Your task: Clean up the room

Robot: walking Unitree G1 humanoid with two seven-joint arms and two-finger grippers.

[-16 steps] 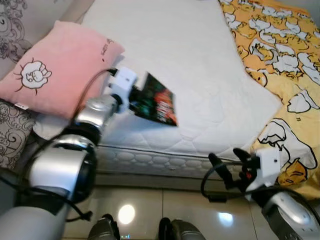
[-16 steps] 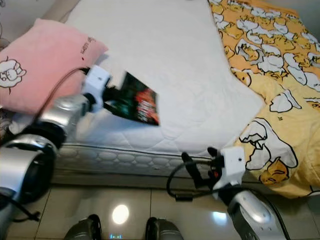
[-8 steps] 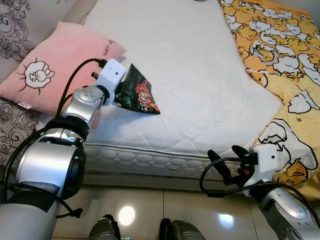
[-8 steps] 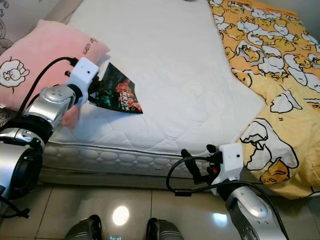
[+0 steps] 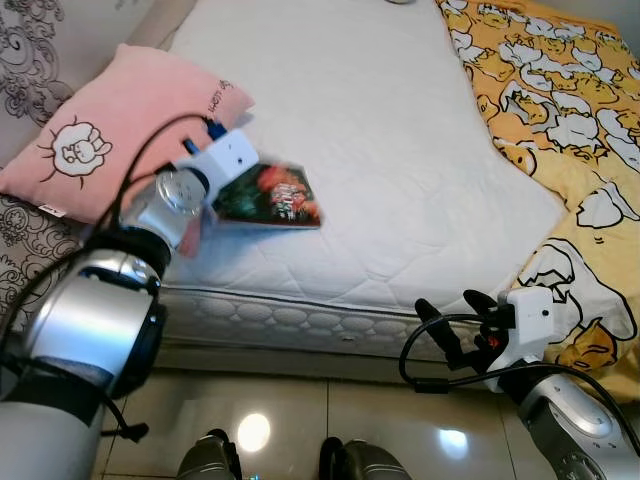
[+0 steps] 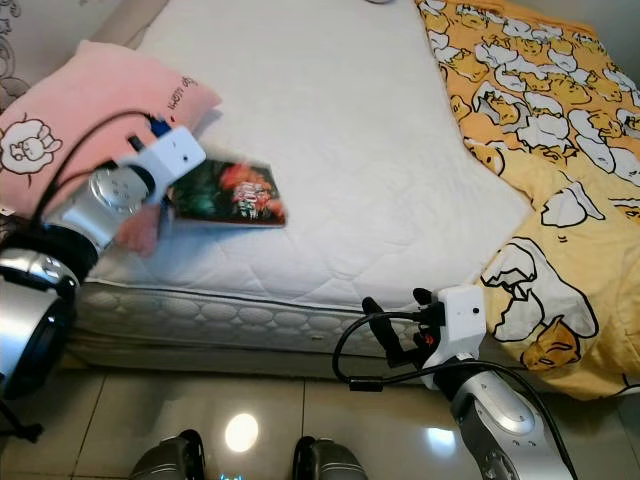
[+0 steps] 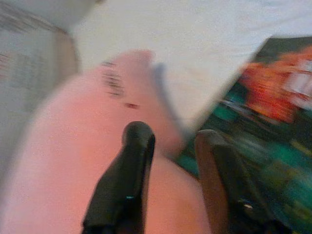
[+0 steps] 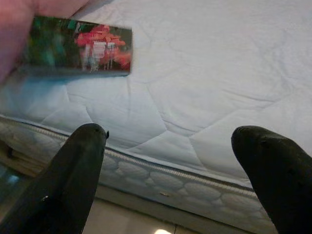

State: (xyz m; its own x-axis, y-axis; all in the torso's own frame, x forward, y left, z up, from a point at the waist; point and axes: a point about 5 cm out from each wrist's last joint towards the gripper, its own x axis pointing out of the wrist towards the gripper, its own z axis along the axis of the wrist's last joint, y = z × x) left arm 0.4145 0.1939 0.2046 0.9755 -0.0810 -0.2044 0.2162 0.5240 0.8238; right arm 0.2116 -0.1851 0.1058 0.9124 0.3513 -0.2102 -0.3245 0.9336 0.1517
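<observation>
left gripper [image 5: 222, 192] clamps snack bag [image 5: 268, 196] beside pink pillow [image 5: 110, 125]; lift clear before carrying; right gripper [image 8: 175, 161] spread, empty

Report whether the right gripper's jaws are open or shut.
Open. The right gripper hangs by the mattress edge, jaws wide apart with nothing between them.

Left wrist view blurred; snack bag [image 7: 273, 131] cut off

Pictured: a white quilted mattress [image 5: 380, 150], with a yellow cartoon-print duvet [image 5: 560, 120] over its right side and a pink pillow [image 5: 110, 130] at its left edge. Below, glossy pale floor tiles [image 5: 290, 420] caught a ceiling light's glare. Patterned fabric [image 5: 30, 50] at far left.
</observation>
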